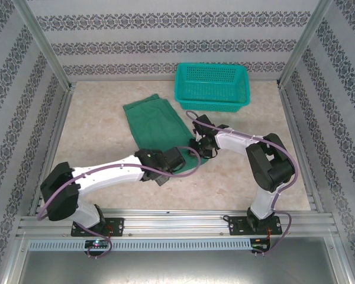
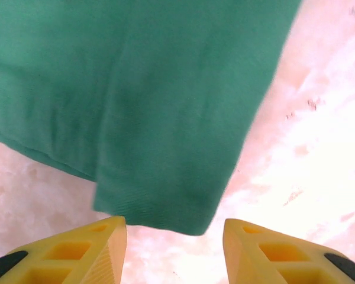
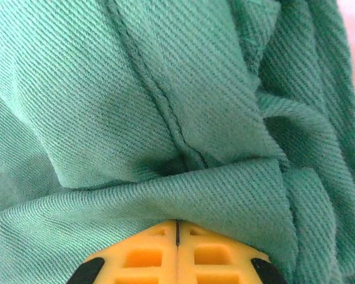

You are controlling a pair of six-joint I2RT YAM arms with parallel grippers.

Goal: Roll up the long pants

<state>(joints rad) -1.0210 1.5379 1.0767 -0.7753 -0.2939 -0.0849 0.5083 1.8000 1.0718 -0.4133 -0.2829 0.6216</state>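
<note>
One pinch, one wide gap

You see the long pants (image 1: 154, 124) spread mid-table, teal basket (image 1: 213, 86) at 1 o'clock. Your right gripper (image 3: 177, 225) pinches a fold, jaws together; your left gripper (image 2: 174, 242) gapes wide at the hem.

No writing, label, brand mark or number can be read in any of the views. The long pants (image 1: 155, 121) are seen as plain green cloth without lettering, and nothing legible is carried by the teal basket (image 1: 216, 102) at the upper middle of the top view.
</note>
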